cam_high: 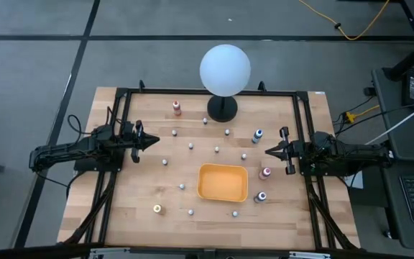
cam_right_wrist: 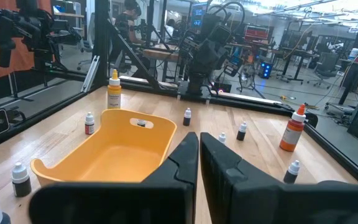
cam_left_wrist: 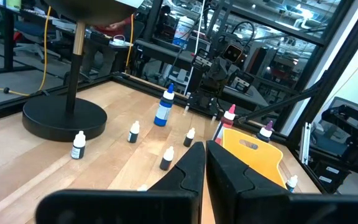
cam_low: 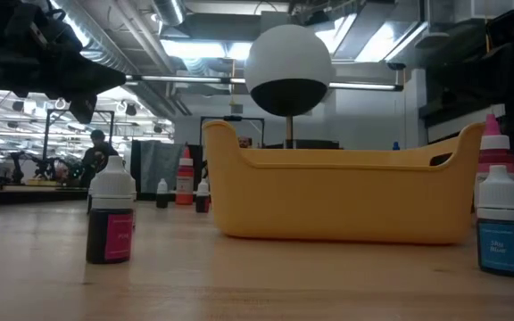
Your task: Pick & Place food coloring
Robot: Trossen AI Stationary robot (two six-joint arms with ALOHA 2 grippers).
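Near edge of the surface (cam_high: pixel 135 223) first: we see an orange-yellow bottle (cam_high: pixel 157 208) at front left, and small pale-capped dark bottles (cam_high: pixel 190 212) dotted along the front. The yellow bin (cam_high: pixel 223 182) sits front of centre, upright, nothing visible inside it. Just right of it stand a purple-capped food coloring bottle (cam_high: pixel 261 196) and a pink one (cam_high: pixel 265 173), both upright on the wood, outside the bin. In the low view a blue-labelled bottle (cam_low: pixel 503 219) stands nearest at right, a dark bottle with magenta label (cam_low: pixel 111 223) at left, the bin (cam_low: pixel 342 192) between them.

Mid-depth: left end effector (cam_high: pixel 154 140) hovers at the left side, clenched, gripping nothing; its fingers meet in the left wrist view (cam_left_wrist: pixel 205 163). Right end effector (cam_high: pixel 269 151) hovers at the right side, pointing inward, also clenched and empty (cam_right_wrist: pixel 199 155). More small bottles lie scattered between them.

Farther back: a bigger blue bottle (cam_high: pixel 257 135) right of centre, an orange-red bottle (cam_high: pixel 177 108) back left, both upright. The lamp (cam_high: pixel 224 72) with white globe and black base stands at back centre.
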